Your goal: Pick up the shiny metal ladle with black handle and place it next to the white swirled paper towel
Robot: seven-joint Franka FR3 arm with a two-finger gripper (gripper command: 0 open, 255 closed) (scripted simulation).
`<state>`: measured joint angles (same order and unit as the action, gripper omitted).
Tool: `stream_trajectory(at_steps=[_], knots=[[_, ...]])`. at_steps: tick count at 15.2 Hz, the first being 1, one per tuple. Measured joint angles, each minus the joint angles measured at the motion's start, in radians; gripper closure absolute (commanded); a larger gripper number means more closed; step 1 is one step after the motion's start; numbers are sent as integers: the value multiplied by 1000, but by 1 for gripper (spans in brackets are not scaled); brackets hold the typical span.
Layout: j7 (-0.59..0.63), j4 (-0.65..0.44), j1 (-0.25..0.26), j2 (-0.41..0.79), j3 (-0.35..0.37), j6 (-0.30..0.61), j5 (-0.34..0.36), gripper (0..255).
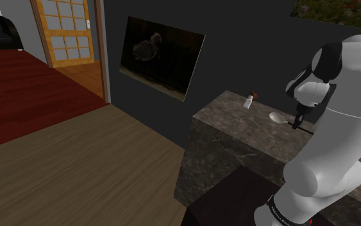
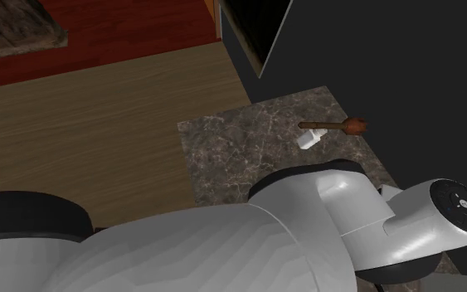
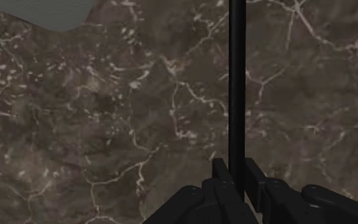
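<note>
Ladle handle pinched over the marble counter

The all-black two-finger gripper (image 3: 237, 184) is closed on the thin black handle of the shiny metal ladle (image 3: 236, 95). In the wrist view its 2 fingers (image 3: 220, 179) press against the handle from either side, and the handle runs straight away from them across the dark, white-veined marble counter (image 3: 107, 127).

In the shoulder view the gripper (image 1: 297, 122) hangs low over the counter (image 1: 227, 119), and the ladle (image 1: 276, 117) reaches from it toward the view's left, with its pale round bowl over the stone. Whether the bowl touches the surface cannot be told.

The small white bottle lies further along the counter near the dark wall, apart from the ladle. In the second exterior view the bottle (image 2: 308, 139) sits just beside a wooden-handled tool with a round reddish-brown head (image 2: 343, 126), close to the counter's (image 2: 240, 158) far edge, and the white Franka arm (image 2: 223, 249) bulks large in the foreground
</note>
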<state>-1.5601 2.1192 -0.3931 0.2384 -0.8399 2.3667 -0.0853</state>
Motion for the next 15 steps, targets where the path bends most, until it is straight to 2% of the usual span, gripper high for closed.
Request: stream_trajectory(at_steps=[1, 7, 11, 15], knots=[[0, 0, 0, 0, 0, 0, 0, 0], [0, 0, 0, 0, 0, 0, 0, 0], [55, -25, 42, -86, -33, -85, 84, 0], [73, -35, 52, -107, -36, -110, 106, 0]])
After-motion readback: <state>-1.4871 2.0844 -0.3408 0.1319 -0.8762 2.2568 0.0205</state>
